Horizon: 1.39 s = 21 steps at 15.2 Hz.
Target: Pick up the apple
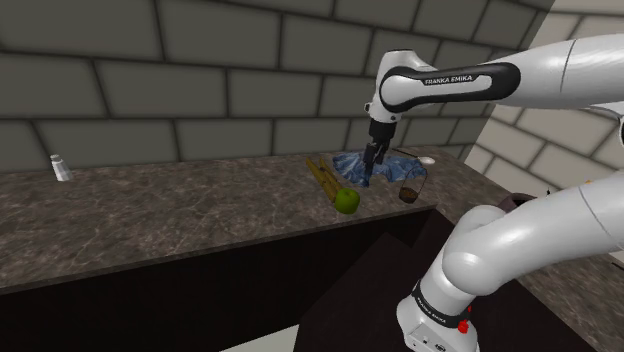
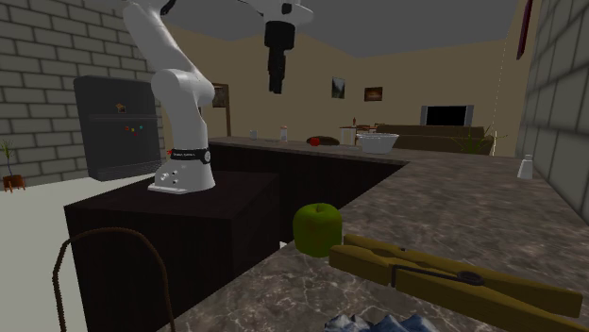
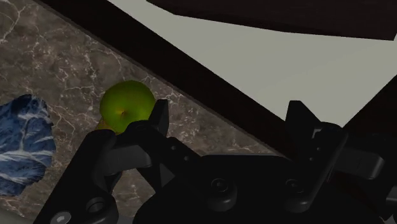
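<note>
Currently our jaws hang wide and empty, off-centre above the apple [image 1: 346, 201] near the desk [image 1: 180, 205] edge; descending like this, we could roll it off.

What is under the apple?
The apple sits on the dark marbled counter, near its edge, with a yellowish clip beside it. Whether the clip's end reaches under it is hidden.

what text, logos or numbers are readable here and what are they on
"FRANKA EMIKA": black band on the arm's upper link.
Small white lettering on the arm's lower link, near the stand: too small to read.
Lettering on the arm's base band, second exterior view: too small to read.
</note>
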{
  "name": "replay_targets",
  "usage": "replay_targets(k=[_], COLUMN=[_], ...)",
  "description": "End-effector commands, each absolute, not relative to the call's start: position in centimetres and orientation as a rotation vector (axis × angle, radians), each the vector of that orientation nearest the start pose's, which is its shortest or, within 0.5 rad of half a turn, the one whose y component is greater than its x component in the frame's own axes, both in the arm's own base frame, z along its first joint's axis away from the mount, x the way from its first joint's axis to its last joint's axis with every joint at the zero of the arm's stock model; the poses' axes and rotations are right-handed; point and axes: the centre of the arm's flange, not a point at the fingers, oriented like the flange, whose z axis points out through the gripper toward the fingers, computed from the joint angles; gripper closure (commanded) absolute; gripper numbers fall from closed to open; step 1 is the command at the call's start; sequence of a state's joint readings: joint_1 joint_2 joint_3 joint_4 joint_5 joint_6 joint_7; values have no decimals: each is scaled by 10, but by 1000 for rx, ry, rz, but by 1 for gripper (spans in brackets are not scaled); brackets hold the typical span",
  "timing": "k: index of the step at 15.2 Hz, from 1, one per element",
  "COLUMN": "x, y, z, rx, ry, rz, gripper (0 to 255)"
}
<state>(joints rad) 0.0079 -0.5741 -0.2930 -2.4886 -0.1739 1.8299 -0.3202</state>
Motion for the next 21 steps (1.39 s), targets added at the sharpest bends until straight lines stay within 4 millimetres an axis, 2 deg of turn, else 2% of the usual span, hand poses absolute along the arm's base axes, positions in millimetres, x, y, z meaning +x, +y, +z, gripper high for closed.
replay_targets(k=[1,12,20,21], x=[361,423,480,483], y=[-139,-222,-269,-271], z=[448,348,274,270], rx=[-3105,-3032,-2934,-2928], ry=[-313,-776,-1104,-1121], rz=[162,213,247,249], gripper=[0,0,0,0])
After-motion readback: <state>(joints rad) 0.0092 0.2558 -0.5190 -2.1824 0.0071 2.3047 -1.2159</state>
